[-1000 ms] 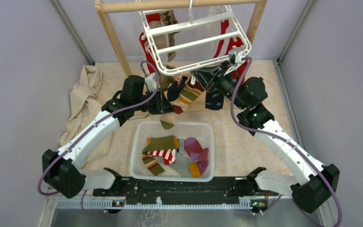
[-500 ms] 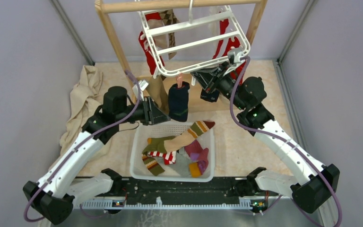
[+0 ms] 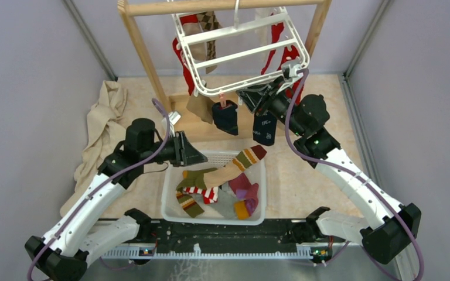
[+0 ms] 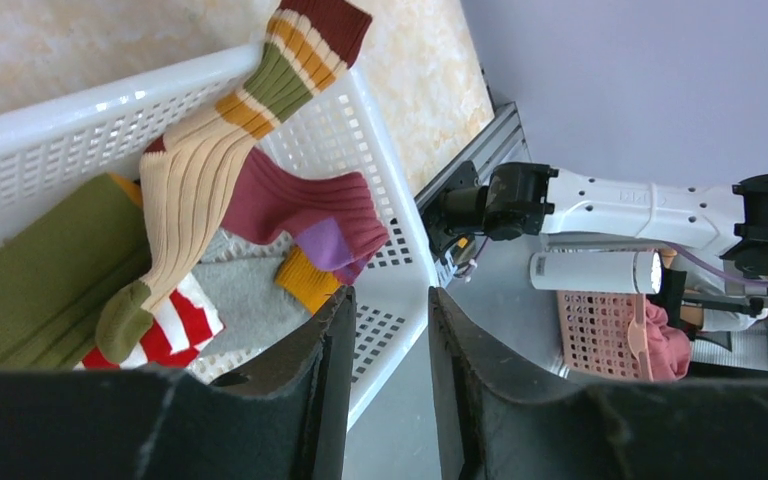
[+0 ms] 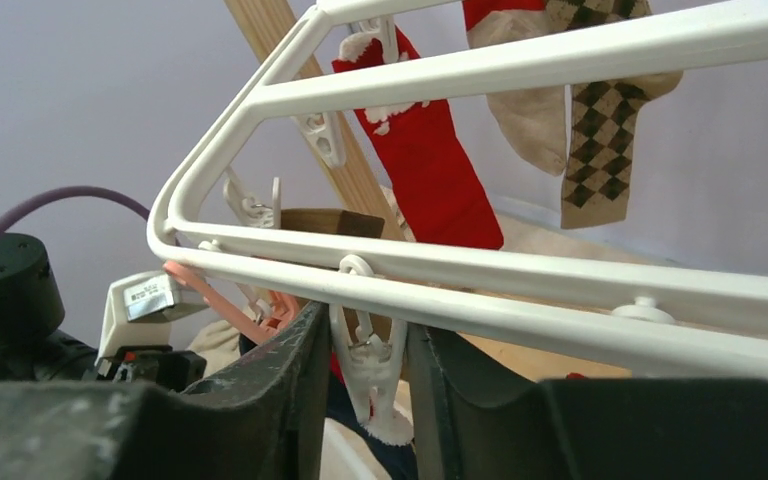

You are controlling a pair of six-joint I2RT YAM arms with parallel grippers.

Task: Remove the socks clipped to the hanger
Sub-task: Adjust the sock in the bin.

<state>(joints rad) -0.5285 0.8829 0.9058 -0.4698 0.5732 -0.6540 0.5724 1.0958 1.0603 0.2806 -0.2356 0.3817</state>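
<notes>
The hanger [image 3: 243, 55] is hanging tilted from the wooden frame [image 3: 143, 52], with its near rail lying right over your right claw [image 5: 365, 330]. Up and beyond that claw, a red sock [image 5: 430, 170], a tan sock [image 5: 535, 120] and an argyle sock [image 5: 600, 140] are dangling from the rack's far side. A navy sock [image 3: 225, 117] is hanging from a pink clip [image 3: 222, 100] just to the claw's left. A second navy sock [image 3: 265, 129] is hanging just below the claw, and you cannot tell whether any clip is holding it.

Your right claw's jaws are standing a little apart, straddling a white clip [image 5: 368, 365] under the rail, with a sliver of space showing on either side of it.

Your left claw [image 4: 390, 295] is hovering with its jaws apart and nothing between them. Under and ahead of it, the white basket [image 3: 168, 196] is holding a striped ribbed sock [image 4: 200, 190] whose cuff is lying over the rim. A magenta sock [image 4: 310, 205], an olive sock [image 4: 30, 260], a red-white striped sock [image 4: 185, 325] and a grey sock [image 4: 250, 290] are lying inside with it.

A beige cloth [image 3: 102, 126] is lying crumpled on the table, well off to the outside of the left claw.
</notes>
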